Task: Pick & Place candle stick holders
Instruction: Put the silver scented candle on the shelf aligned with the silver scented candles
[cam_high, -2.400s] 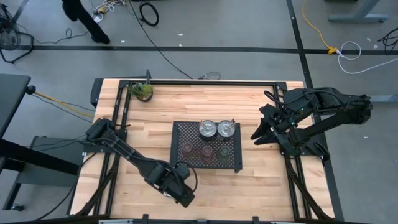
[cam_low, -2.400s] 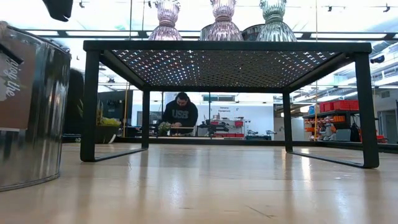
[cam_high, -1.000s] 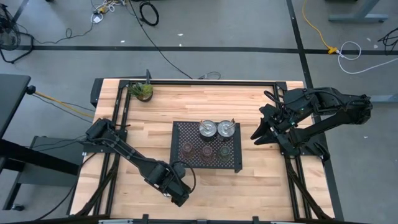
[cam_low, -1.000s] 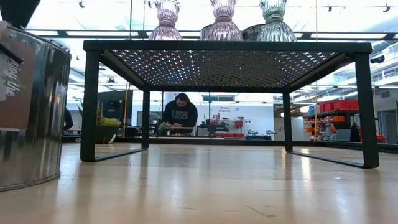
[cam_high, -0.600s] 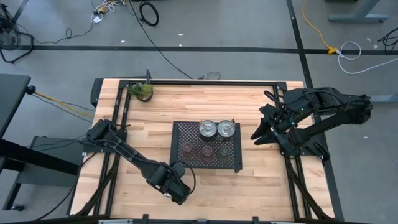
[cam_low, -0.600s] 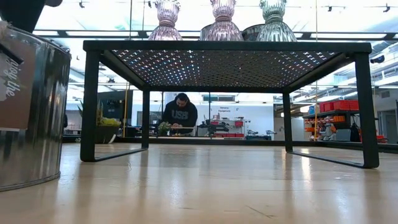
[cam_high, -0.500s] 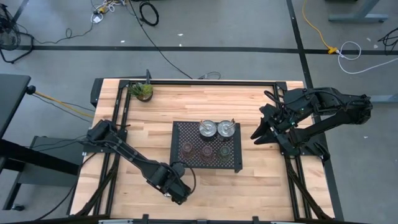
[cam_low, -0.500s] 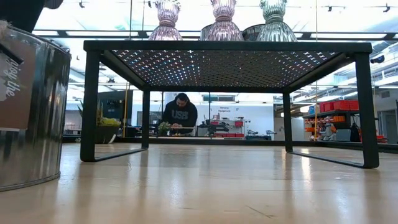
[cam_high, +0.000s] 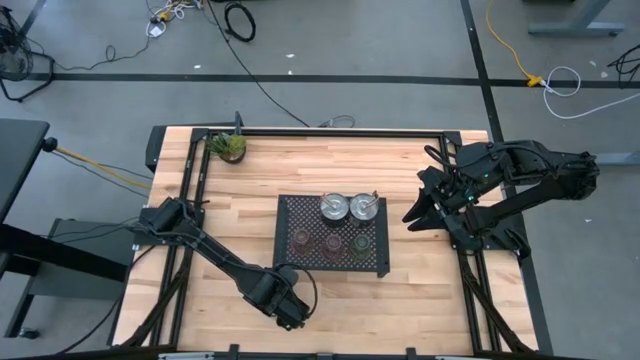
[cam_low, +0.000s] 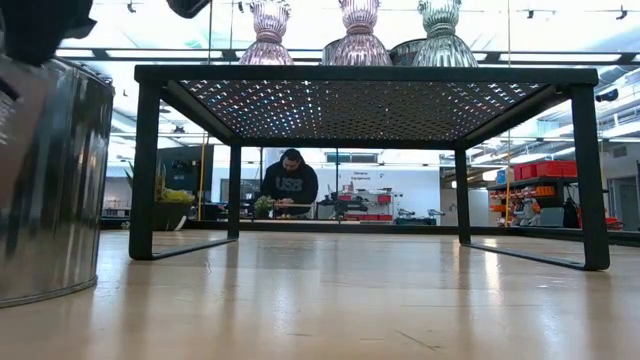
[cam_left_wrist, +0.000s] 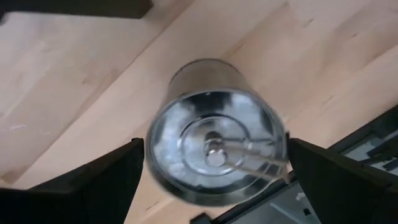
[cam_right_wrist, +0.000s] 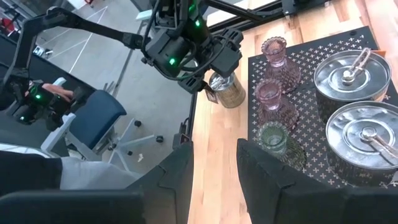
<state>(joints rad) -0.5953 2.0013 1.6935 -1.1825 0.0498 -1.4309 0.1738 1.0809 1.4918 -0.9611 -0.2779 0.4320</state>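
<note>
A shiny silver cup stands upright on its base on the wood near the table's front edge; it also shows in the low view. My left gripper hangs open above it, one finger on either side, not touching. Two more silver cups stand on the black mesh tray, with two reddish glass holders and an olive-green one in front of them. My right gripper waits narrowly open at the table's right.
A small green plant stands at the far left corner. The tray stands on legs above the wood. Bare wood lies left and right of the tray. A person shows far behind the table.
My left gripper has come down over the silver cup near the front edge, shifting slightly toward the table's left; in the low view it now shows larger above the cup, and the cup's brown label now shows only in part there.
</note>
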